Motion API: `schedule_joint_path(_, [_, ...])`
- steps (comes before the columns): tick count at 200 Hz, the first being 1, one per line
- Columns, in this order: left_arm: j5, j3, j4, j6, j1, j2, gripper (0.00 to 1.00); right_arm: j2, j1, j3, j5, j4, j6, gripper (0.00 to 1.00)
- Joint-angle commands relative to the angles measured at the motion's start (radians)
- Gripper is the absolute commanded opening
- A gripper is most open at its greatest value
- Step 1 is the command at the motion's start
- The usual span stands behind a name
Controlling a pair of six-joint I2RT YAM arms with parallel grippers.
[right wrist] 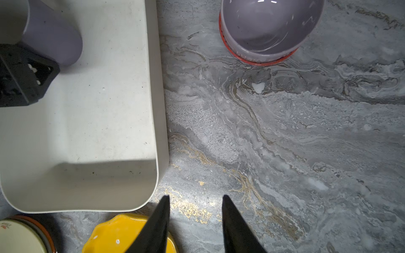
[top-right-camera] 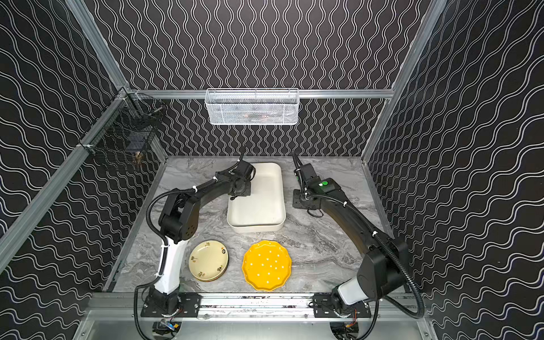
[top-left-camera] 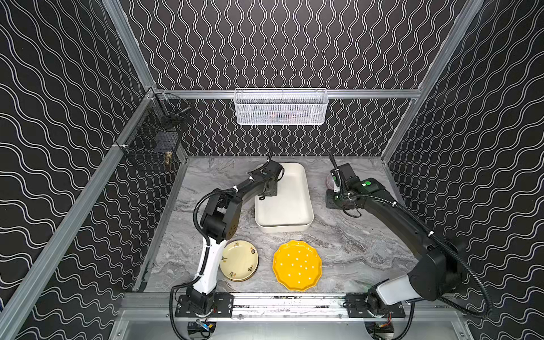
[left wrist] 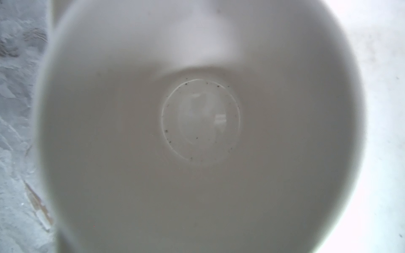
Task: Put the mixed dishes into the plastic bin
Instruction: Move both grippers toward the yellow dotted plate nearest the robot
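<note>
The released, empty right hand (right wrist: 195, 197) is hovering with the round lilac red-banded ceramic bowl (right wrist: 269, 26) lying close on its far side.

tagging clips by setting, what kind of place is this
Probably a lab test cell: aluminium frame with wave-patterned wall panels, two robot arms bolted to a front rail, dishes and a plastic bin on a marble-look tabletop.

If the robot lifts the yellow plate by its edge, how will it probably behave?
The yellow plate looks smooth and glazed, so it may slip in a narrow grip. It lies flat on the table, so its low wavy rim probably offers little to pinch. It seems rigid, and likely breakable if dropped.
</note>
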Motion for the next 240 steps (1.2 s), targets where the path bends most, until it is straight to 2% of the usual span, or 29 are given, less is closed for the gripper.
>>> schedule_joint_path(1, [-0.007, 0.021, 0.004, 0.018, 0.011, 0.013, 0.36, 0.003, 0.0, 0.004, -0.004, 0.01, -0.004, 0.42])
schedule_joint_path(47, [0.06, 0.007, 0.041, 0.053, 0.014, -0.018, 0.61, -0.018, 0.001, -0.009, -0.008, 0.015, -0.007, 0.46])
schedule_joint_path(70, [0.083, 0.015, 0.02, 0.075, 0.009, -0.042, 0.7, -0.034, 0.001, -0.021, -0.013, 0.019, -0.004, 0.53])
schedule_joint_path(93, [0.105, -0.026, 0.038, 0.077, 0.005, -0.108, 0.79, -0.054, 0.001, -0.044, -0.033, 0.029, 0.002, 0.56])
schedule_joint_path(136, [0.179, -0.13, 0.05, 0.064, -0.019, -0.271, 0.84, -0.097, 0.0, -0.099, -0.068, 0.011, 0.017, 0.56])
schedule_joint_path(170, [0.154, -0.327, 0.039, 0.071, -0.113, -0.458, 0.83, -0.208, 0.009, -0.281, -0.166, 0.073, 0.062, 0.56])
schedule_joint_path(196, [0.155, -0.552, 0.074, 0.024, -0.206, -0.637, 0.8, -0.274, 0.088, -0.444, -0.165, 0.113, 0.132, 0.56])
schedule_joint_path(240, [0.191, -0.895, 0.146, -0.159, -0.366, -0.925, 0.73, -0.336, 0.29, -0.618, -0.133, 0.199, 0.288, 0.55])
